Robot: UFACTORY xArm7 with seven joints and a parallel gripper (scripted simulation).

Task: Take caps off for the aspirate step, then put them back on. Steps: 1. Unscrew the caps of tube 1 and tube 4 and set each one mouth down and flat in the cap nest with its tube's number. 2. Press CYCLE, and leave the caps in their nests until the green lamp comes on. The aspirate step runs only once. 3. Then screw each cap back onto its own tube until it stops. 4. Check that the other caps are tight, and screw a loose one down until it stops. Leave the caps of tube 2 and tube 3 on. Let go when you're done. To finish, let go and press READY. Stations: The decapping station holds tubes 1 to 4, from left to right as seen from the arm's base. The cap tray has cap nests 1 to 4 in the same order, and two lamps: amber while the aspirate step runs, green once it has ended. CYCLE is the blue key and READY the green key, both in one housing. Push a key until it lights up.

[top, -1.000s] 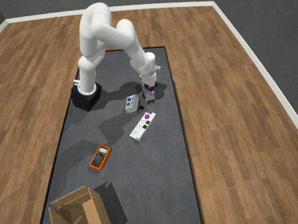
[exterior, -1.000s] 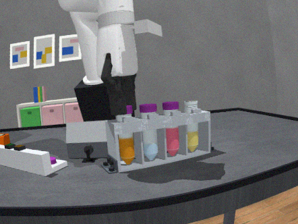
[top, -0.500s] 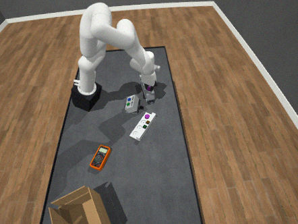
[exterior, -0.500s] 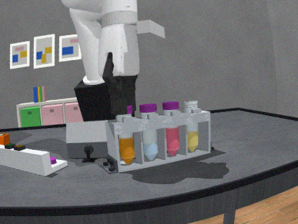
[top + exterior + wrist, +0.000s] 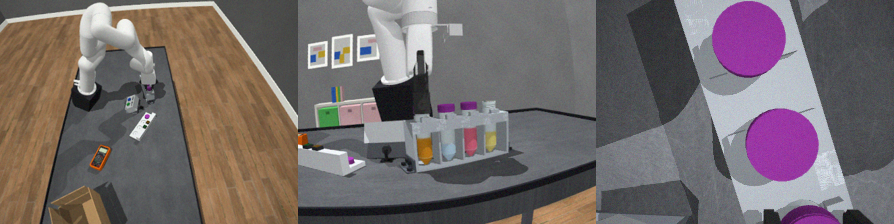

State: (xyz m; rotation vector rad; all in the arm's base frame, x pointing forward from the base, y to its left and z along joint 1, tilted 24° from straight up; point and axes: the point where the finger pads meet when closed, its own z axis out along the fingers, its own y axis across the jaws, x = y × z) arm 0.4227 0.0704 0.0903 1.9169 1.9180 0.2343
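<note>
The decapping rack [image 5: 456, 142] holds four tubes with orange, pale blue, red and yellow liquid. My gripper [image 5: 421, 113] stands straight down over the orange tube at the rack's left end in the exterior view. It is shut on that tube's purple cap [image 5: 811, 216], which shows between the fingertips at the bottom of the wrist view. The two middle tubes carry purple caps [image 5: 446, 108] [image 5: 468, 105] and both also show in the wrist view [image 5: 782, 145] [image 5: 749, 38]. The yellow tube [image 5: 490, 105] is open, with its thread bare. One purple cap [image 5: 147, 116] lies in an end nest of the white cap tray [image 5: 143, 126].
The key housing [image 5: 131, 103] with the blue key [image 5: 129, 100] and the green key [image 5: 128, 104] stands beside the rack, between it and the arm's base. An orange multimeter [image 5: 100, 157] and an open cardboard box [image 5: 79, 206] lie farther along the mat.
</note>
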